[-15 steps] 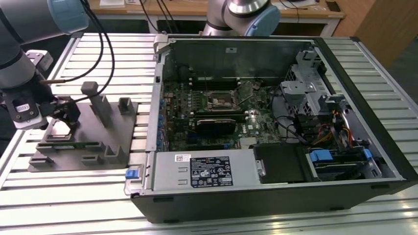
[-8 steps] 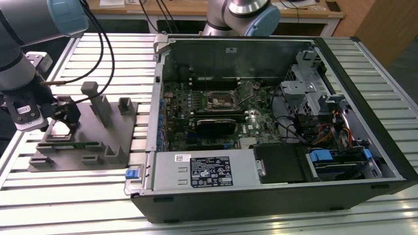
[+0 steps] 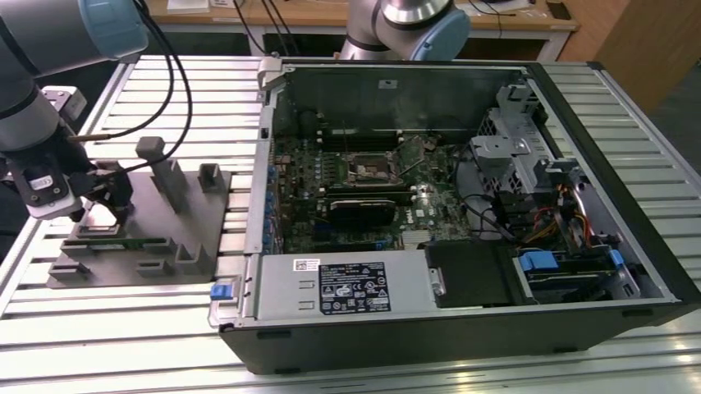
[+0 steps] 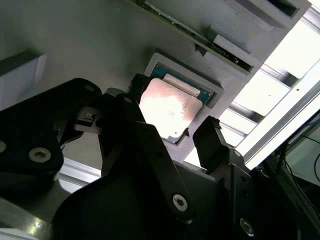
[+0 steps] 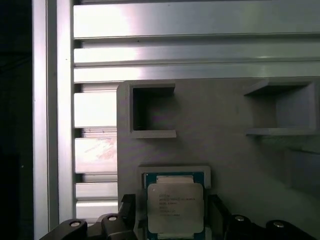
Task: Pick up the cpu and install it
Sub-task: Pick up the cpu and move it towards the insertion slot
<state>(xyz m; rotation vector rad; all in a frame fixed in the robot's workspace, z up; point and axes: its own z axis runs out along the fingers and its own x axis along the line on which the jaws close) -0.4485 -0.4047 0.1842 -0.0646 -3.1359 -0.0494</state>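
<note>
The gripper (image 5: 173,216) hangs with fingers apart astride the cpu (image 5: 175,205), flat in a shallow pocket near the grey fixture's (image 5: 225,150) edge; light, stiff, slick-topped and probably fragile underneath, it looks best pinched by opposite side edges.

In the exterior view, the slatted table (image 3: 110,345) is being lit evenly from overhead, while the open computer case (image 3: 383,90) is being left dim inside, darkest toward its five o'clock corner. In the second wrist view, the cpu (image 4: 167,107) is being washed out by pinkish glare. In the first wrist view, the pockets of the grey fixture (image 5: 225,150) are being filled by soft shadow.
</note>
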